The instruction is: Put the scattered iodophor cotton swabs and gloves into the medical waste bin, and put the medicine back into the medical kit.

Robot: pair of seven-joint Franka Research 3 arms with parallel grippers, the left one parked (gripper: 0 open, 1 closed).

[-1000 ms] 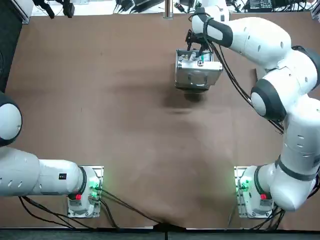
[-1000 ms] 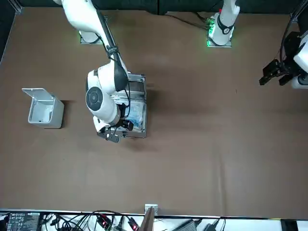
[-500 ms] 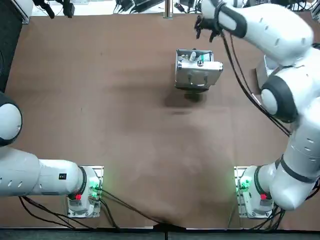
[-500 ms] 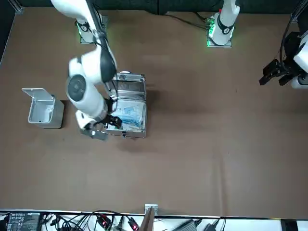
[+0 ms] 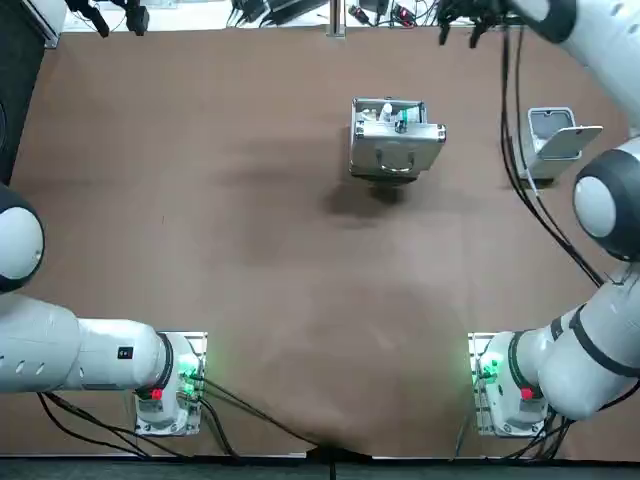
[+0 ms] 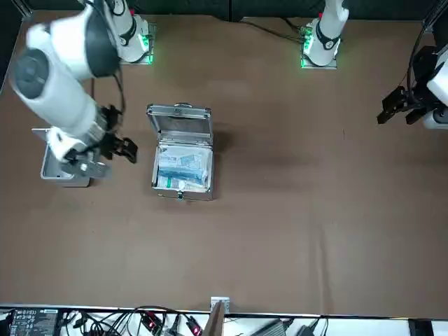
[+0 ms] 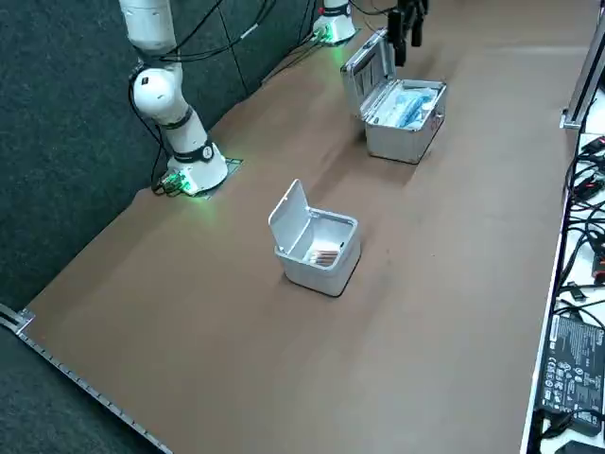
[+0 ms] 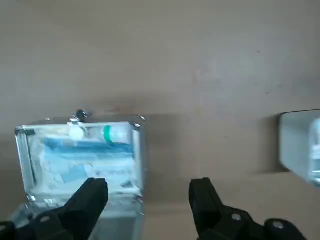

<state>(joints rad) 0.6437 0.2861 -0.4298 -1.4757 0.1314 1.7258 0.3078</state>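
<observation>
Right wrist view: the right gripper (image 8: pixel 147 186) hangs high over the table (image 8: pixel 200 60), its fingers spread wide with nothing between them.
Kit: the medical kit (image 8: pixel 80 150) lies open well below the jaws, under one finger and out past it, with blue packets and green-capped medicine (image 8: pixel 107 133) inside.
Bin: the medical waste bin (image 5: pixel 550 140) stands lid-up, out beyond the other finger.
Arm: the right arm (image 6: pixel 63 77) is raised, wrist pointing down, over the gap between kit and bin.

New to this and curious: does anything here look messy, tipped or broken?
Nothing stands out. The metal case sits open and level, the small bin stands upright, and the right gripper hangs open, empty, between them.
</observation>
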